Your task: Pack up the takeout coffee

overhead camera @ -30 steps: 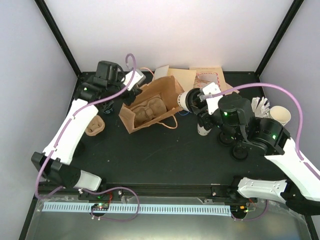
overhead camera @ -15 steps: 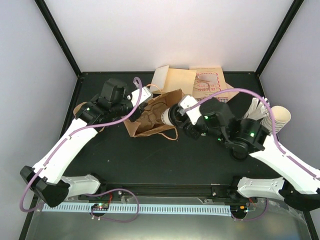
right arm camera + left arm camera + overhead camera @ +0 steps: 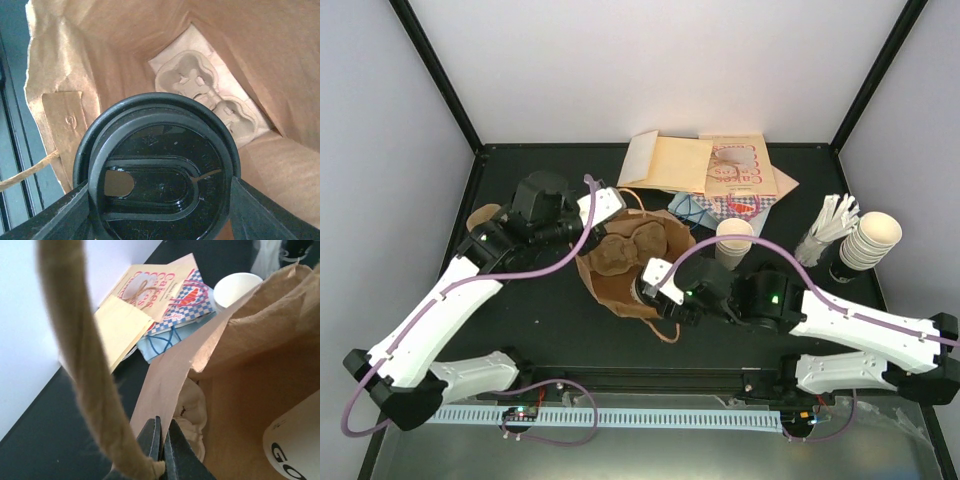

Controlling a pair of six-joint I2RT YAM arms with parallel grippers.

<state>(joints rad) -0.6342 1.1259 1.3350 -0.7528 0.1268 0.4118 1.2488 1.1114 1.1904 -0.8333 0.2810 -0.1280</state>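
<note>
The takeout coffee (image 3: pixel 160 175), a cream cup with a black lid, is held sideways by my right gripper (image 3: pixel 160 205), one finger on each side of the lid. In the top view the coffee (image 3: pixel 640 292) is at the near mouth of the brown paper bag (image 3: pixel 665 240), with the right gripper (image 3: pixel 655 292) behind it. Its white wall (image 3: pixel 295 440) shows inside the bag in the left wrist view. A moulded cup carrier (image 3: pixel 200 95) lies at the bag's bottom. My left gripper (image 3: pixel 163 437) is shut on the bag's rim (image 3: pixel 165 385), next to the rope handle (image 3: pixel 85 355).
A lidless cream cup (image 3: pixel 733 238) stands right of the bag. A stack of cups (image 3: pixel 875 235) and white sticks (image 3: pixel 830 220) are at the far right. Flat paper bags and printed sheets (image 3: pixel 705 165) lie at the back. A brown pulp piece (image 3: pixel 480 215) lies far left.
My right arm has swung left and down, carrying the coffee from the bag's right rim to its near side. The left gripper has pulled the bag's rim so the bag now gapes wide.
</note>
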